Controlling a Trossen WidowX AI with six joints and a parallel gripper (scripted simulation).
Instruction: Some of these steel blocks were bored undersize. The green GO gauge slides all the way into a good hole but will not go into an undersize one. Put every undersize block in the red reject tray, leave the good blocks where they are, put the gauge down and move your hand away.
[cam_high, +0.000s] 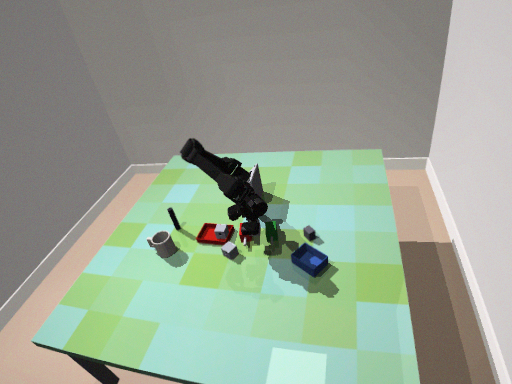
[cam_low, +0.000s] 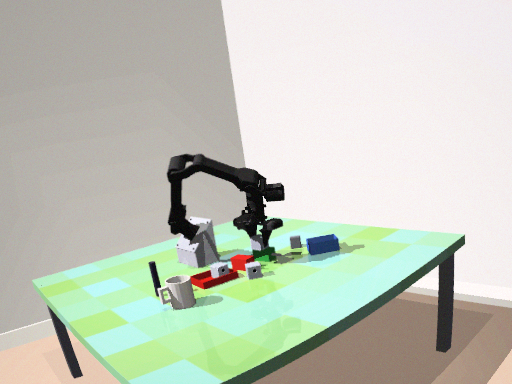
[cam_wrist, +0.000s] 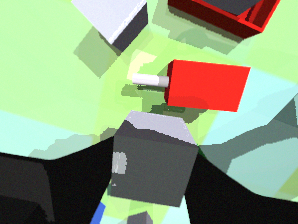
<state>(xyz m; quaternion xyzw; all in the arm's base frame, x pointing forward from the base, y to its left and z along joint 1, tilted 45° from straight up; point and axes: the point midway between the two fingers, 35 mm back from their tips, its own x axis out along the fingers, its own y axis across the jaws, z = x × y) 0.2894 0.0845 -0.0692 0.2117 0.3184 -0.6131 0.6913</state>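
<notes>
- The steel block held up for sorting is between the fingers of the gripper, which are closed on its sides; in the top view it sits right of the red tray, hidden under the gripper.
- The green gauge is on the table right of the red tray in the top view, past the red gauge; in the exterior view it shows just below the held block. Whether the two touch, I cannot tell.
- The red tray has one steel block in it.
- The red gauge lies near the tray's right side in the top view, its pale pin pointing away from the arm's base.
- A second loose block stands on the table near the tray, its hole visible in the exterior view.
- Well right of the tray in the top view stands another block.
- The blue bin is also well right of the tray.
- Left of the tray are a mug and an upright black stick.
- The black arm reaches over from its pale base, behind the tray.
</notes>
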